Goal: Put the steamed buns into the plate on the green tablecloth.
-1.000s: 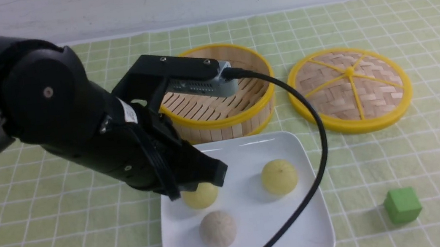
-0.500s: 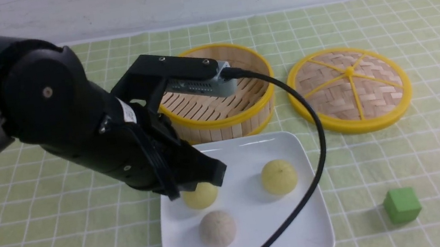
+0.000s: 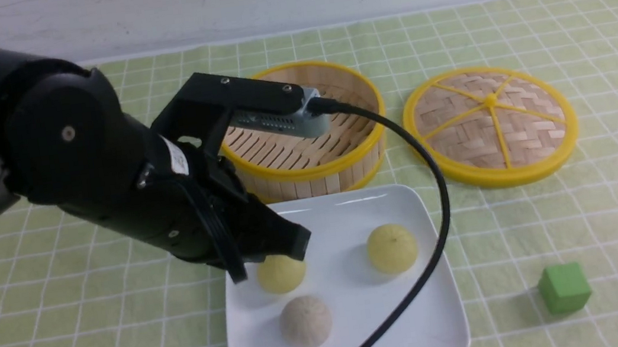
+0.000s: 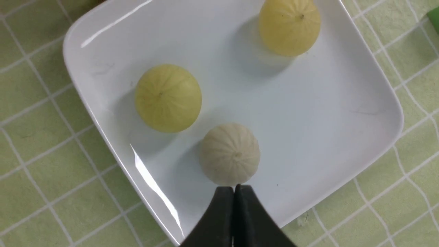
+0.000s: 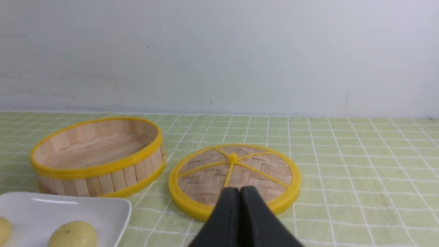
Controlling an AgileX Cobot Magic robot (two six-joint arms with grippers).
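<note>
The white square plate (image 3: 363, 315) lies on the green tablecloth (image 3: 66, 325). It holds three steamed buns: two yellow-green ones (image 3: 280, 274) (image 3: 392, 248) and an off-white one (image 3: 305, 321). My left gripper (image 3: 296, 245) is shut and empty, hovering well above the plate's left part, over the left yellow-green bun. The left wrist view shows its closed tips (image 4: 234, 188) above the plate (image 4: 308, 113), near the off-white bun (image 4: 229, 153). My right gripper (image 5: 239, 189) is shut and empty, out of the front view, facing the lid.
The empty bamboo steamer basket (image 3: 304, 138) stands behind the plate. Its woven lid (image 3: 492, 125) lies to the right. A green cube (image 3: 564, 287) sits right of the plate. The left arm's cable (image 3: 433, 253) crosses over the plate.
My left arm has barely moved, still shut. The buns and plate have not moved.
</note>
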